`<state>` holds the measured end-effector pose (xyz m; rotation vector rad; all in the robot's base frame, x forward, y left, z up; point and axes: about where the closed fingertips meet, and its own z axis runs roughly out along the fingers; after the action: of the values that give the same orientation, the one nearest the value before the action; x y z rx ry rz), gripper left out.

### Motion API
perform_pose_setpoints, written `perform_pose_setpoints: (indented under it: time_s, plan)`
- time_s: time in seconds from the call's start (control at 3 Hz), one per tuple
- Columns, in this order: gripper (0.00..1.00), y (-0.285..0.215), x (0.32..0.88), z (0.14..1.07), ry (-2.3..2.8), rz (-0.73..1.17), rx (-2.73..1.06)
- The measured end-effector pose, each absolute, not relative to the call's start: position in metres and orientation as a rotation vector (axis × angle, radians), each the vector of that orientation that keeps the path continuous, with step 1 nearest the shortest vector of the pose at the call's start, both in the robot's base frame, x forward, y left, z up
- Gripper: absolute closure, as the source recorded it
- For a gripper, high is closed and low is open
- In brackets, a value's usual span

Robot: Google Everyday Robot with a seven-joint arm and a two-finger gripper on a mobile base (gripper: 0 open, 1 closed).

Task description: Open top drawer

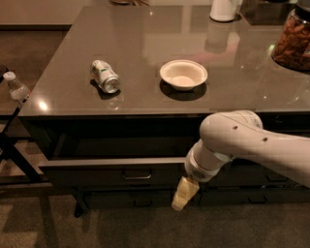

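Observation:
The top drawer [97, 172] is a wide dark drawer under the counter's front edge. It stands pulled out toward me, with its dark inside showing above the front. Its small loop handle [137, 176] sits at the centre of the front. My white arm reaches in from the right. The gripper [183, 193], with pale yellowish fingers, hangs just right of the handle, in front of the drawer's right end and a little below it. It holds nothing that I can see.
On the grey counter [145, 43] lie a tipped can [105, 76] and a white bowl [183, 74]. A jar of nuts [293, 41] and a white container [224, 9] stand at the back right. A plastic bottle [14, 87] stands at the left. Narrower drawers [261, 191] sit behind my arm.

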<state>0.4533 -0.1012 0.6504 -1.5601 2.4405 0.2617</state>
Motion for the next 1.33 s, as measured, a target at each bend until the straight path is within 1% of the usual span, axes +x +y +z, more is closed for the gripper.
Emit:
perform_pose_setpoints:
  time_s: [0.33, 0.67, 1.0, 1.33]
  plan:
    - [0.0, -0.121, 0.406, 0.658, 2.497, 0.297, -1.546]
    - [0.0, -0.121, 0.406, 0.658, 2.497, 0.297, -1.546]
    - [0.0, -0.126, 0.394, 0.654, 2.513, 0.318, -1.546]
    - [0.0, -0.138, 0.362, 0.65, 2.579, 0.335, -1.539]
